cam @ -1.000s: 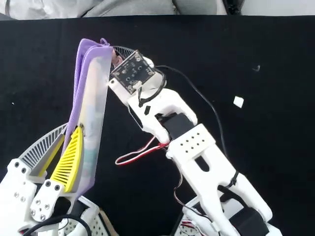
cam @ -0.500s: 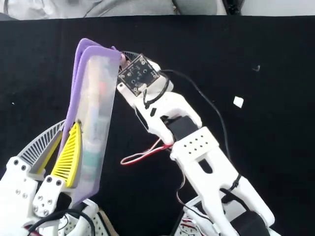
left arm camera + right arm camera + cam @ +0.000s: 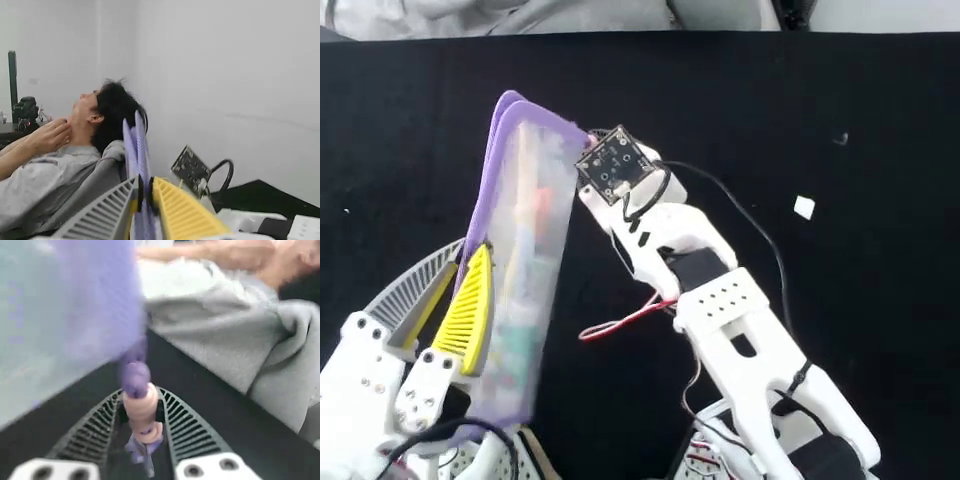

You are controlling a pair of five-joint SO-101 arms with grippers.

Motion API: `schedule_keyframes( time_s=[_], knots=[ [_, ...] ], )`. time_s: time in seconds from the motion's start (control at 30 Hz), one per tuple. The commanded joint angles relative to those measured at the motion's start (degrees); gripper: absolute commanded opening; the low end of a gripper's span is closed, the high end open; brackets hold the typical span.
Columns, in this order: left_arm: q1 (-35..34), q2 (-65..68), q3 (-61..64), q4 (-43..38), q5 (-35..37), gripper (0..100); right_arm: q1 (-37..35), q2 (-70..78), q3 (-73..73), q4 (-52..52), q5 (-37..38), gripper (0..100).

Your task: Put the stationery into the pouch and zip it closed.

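A purple pouch with a translucent side is held up off the black table, tilted. Pens and other stationery show through its side. My left gripper is shut on the pouch's long left edge, one yellow finger on the clear side and a grey one behind. In the left wrist view the pouch stands edge-on in my left gripper. My right gripper is at the pouch's top corner. It is shut on the pink and purple zipper pull, with the pouch close in front.
A small white scrap lies on the table at the right. Red and white wires loop beside the right arm. Grey cloth lies past the table's far edge.
The pouch's top and my right gripper with the zipper pull have shifted to the right, and the pouch leans more. My left gripper keeps its hold.
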State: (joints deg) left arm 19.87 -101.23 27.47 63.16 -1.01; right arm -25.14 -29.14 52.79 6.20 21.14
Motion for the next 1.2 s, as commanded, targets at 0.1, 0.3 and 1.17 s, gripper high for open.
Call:
schedule_keyframes(
  time_s=[0.1,0.3,1.17],
  knots=[
    [-0.4,-1.0,-6.8,-2.1,-0.6,3,2.8,0.8,2.2,0.2,0.6,1.1],
    [-0.4,-1.0,-5.5,-1.9,-0.6,3,2.8,0.9,0.1,0.4,0.6,1.1],
    [-0.4,-1.6,3.8,3.4,-0.7,3,6.9,40.2,-36.2,0.4,0.1,1.5]
  ],
)
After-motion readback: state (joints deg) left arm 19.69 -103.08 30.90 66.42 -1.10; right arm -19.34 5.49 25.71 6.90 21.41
